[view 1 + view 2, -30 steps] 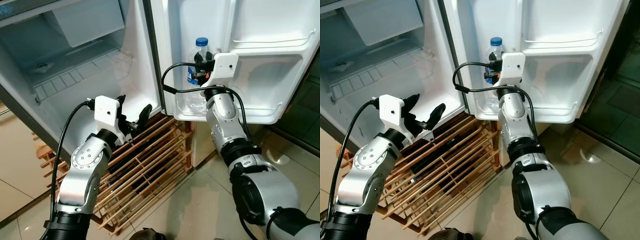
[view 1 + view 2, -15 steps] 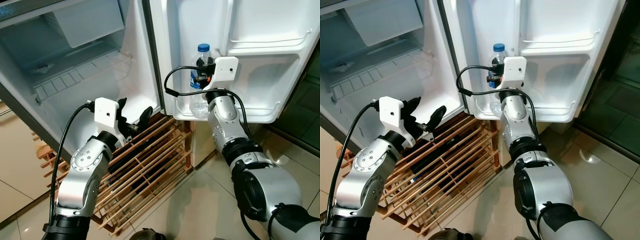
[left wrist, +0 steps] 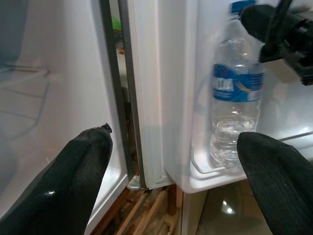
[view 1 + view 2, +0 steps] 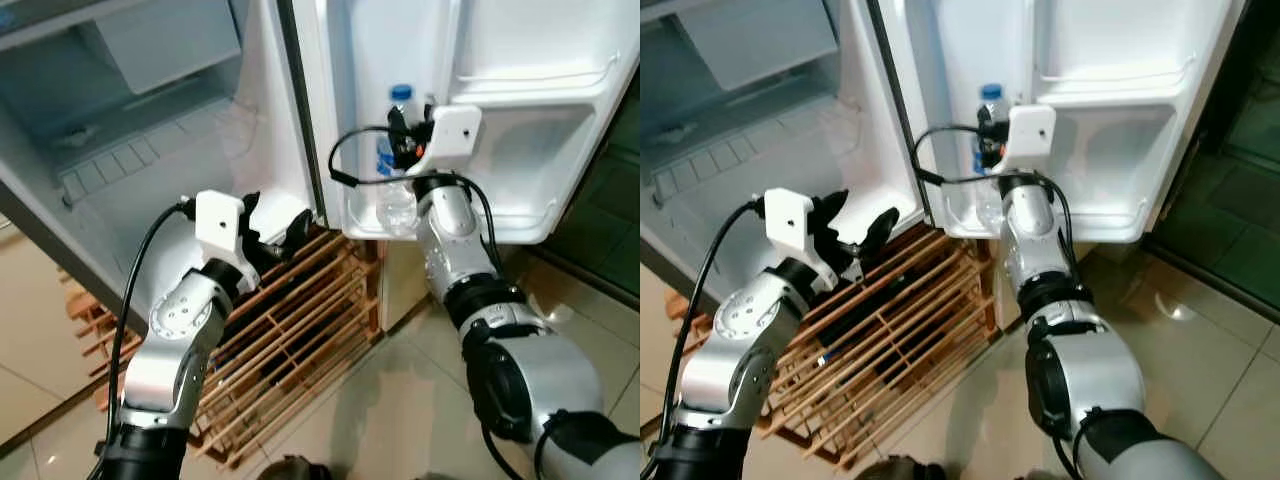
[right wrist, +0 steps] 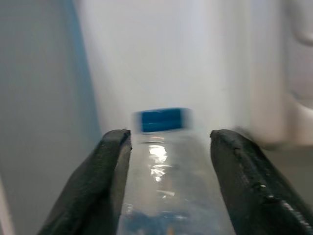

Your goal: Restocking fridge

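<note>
Water bottle, clear with a blue cap and blue label, stands upright in the lower door shelf of the open fridge, at that shelf's hinge-side corner, its base down behind the shelf's front lip. The right gripper is at the bottle's shoulder, and its wrist view shows one black finger on either side of the clear body with the cap just beyond; whether the pads press the plastic or have just come off it I cannot tell, so I read this as the moment of setting down or letting go. Compared with half a second ago and a second ago, the bottle sits in the same corner of the shelf and the right wrist has stayed close by it; the whole picture has shifted and blurred a little, which is the head moving, not the things. That suggests the placing is done or nearly done, with release and withdrawal the likely next step. The left gripper hovers low by the bottom corner of the fridge body, above the wooden rack, fingers spread wide and holding nothing, as before.
</note>
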